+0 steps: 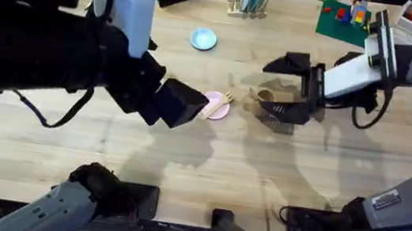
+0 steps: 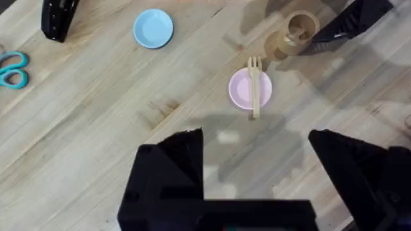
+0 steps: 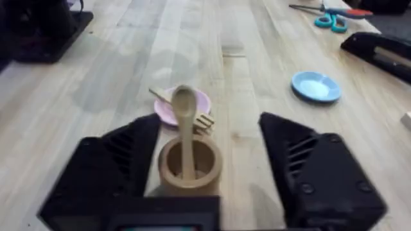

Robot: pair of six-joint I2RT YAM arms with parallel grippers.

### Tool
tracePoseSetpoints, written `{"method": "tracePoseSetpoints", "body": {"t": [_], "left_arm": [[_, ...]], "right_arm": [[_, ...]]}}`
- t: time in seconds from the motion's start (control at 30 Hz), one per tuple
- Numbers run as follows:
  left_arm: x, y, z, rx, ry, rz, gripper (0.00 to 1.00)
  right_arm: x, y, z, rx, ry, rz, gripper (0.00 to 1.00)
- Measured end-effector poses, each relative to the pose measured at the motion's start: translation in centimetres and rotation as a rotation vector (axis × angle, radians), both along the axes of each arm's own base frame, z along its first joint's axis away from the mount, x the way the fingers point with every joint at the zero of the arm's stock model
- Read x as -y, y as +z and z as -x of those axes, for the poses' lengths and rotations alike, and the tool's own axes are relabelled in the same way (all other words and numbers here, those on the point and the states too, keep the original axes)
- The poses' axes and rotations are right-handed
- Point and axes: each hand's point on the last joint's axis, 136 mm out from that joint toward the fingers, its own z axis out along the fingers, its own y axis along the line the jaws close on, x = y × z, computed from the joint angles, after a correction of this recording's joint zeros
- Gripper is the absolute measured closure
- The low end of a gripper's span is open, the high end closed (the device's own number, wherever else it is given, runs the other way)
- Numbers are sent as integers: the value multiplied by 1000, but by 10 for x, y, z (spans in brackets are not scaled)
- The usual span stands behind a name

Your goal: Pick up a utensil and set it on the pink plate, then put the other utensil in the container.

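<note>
Right tool [image 3: 199, 173] open astride spoon-holding container [image 3: 190, 168].

No text, label, brand or number can be read in any of the views — a small pale tag on the right arm [image 1: 386, 200], at the lower right of the overhead frame, carries dark marks too small to make out — the same holds everywhere else
</note>
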Motion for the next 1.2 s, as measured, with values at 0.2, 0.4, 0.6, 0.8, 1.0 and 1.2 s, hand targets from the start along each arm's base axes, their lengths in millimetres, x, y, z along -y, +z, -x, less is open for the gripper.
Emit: {"method": "tracePoseSetpoints", "body": {"t": [0.2,0.4,0.6,0.8,1.0,1.2], "left_arm": [[0,0,0,0,0,0,8],[0,0,0,0,0,0,8],[0,0,0,0,0,0,8],[0,0,0,0,0,0,8],[0,0,0,0,0,0,8],[0,0,0,0,0,0,8]], "right_arm": [[2,25,-24,-196,-20,-7,9],[3,57,-28,-505,-24,51,8],[7,86,-20,-705,-7,164,7],[12,109,-18,-740,2,251,7],[22,111,-19,-768,-41,395,7],[40,111,-7,-884,-166,589,7]]}}
